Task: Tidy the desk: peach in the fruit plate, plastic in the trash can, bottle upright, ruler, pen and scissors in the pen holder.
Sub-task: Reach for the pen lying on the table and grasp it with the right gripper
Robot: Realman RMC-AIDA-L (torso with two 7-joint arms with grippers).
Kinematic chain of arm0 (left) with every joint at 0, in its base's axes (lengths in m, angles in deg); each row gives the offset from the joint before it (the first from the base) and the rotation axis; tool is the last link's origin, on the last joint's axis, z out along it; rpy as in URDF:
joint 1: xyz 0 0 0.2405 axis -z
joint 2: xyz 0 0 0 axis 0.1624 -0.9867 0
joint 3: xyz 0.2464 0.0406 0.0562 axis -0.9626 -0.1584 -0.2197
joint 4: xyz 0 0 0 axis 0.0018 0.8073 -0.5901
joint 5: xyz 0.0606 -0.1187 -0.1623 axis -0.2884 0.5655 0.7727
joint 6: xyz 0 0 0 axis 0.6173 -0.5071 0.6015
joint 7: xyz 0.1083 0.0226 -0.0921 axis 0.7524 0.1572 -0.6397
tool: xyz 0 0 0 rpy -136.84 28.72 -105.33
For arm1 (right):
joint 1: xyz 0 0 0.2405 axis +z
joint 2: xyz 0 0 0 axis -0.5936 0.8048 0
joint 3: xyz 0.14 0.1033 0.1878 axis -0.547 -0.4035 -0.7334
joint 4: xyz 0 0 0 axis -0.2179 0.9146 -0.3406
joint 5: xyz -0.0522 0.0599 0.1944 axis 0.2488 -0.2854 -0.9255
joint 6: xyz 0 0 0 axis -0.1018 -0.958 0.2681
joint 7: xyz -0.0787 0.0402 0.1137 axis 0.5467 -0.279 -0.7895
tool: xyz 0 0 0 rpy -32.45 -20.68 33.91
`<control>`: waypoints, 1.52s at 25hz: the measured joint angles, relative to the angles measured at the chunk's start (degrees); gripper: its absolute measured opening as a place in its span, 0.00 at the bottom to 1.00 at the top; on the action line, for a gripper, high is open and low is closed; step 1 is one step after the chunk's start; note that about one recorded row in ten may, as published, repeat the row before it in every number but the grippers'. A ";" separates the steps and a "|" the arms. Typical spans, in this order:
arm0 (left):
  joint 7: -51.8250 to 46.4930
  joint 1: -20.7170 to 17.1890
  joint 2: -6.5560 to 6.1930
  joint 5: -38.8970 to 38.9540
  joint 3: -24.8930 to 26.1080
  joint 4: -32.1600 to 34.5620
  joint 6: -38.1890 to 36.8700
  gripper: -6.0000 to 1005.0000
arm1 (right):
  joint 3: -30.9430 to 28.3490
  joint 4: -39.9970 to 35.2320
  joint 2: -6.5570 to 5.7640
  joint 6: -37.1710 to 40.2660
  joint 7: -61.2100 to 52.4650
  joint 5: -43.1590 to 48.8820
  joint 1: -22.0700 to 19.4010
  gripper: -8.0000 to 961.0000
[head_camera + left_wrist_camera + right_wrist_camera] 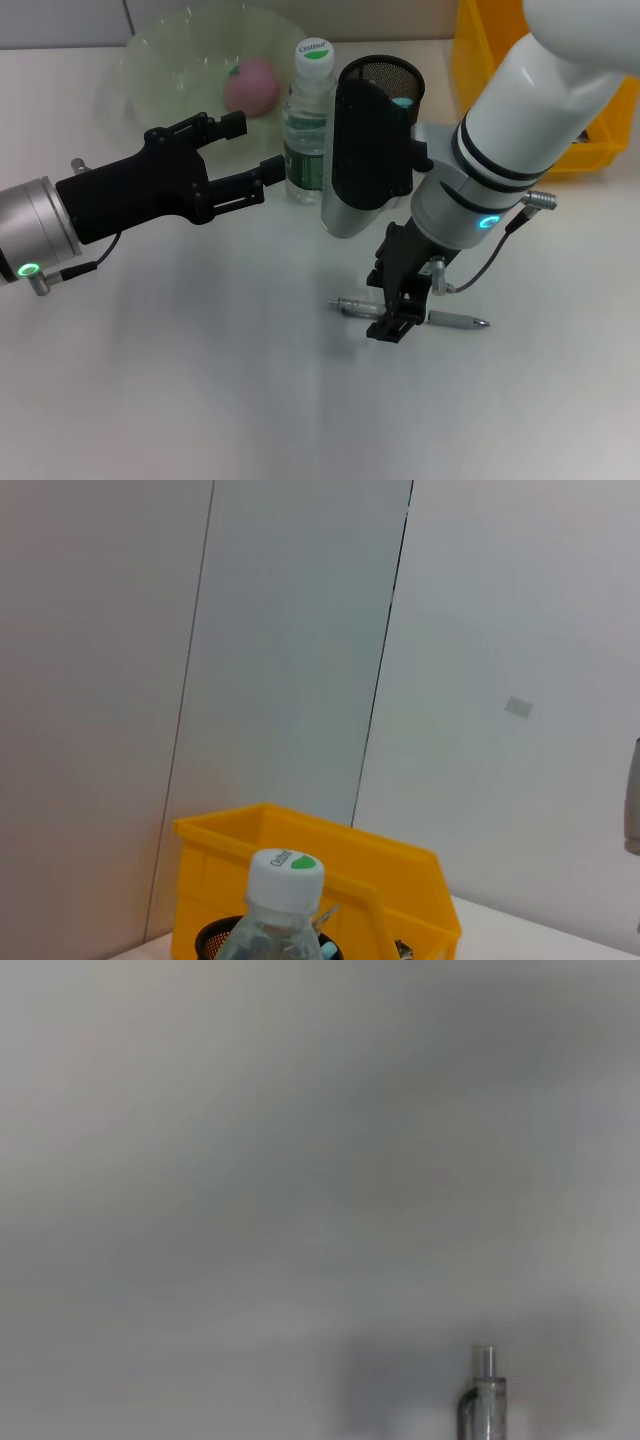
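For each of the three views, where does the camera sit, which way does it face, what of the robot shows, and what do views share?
Head view: looks down at the table; shows left gripper and right gripper over the pen.
Left wrist view: faces sideways at the bottle, yellow bin and wall; no fingers show.
Right wrist view: close above the table, pen end; no fingers show.
Shared: bottle, bin, pen.
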 joint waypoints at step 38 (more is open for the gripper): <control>0.27 0.43 0.25 0.01 0.18 0.01 -0.01 0.81 | 2.53 3.95 -0.02 -0.03 -0.63 0.46 3.36 0.66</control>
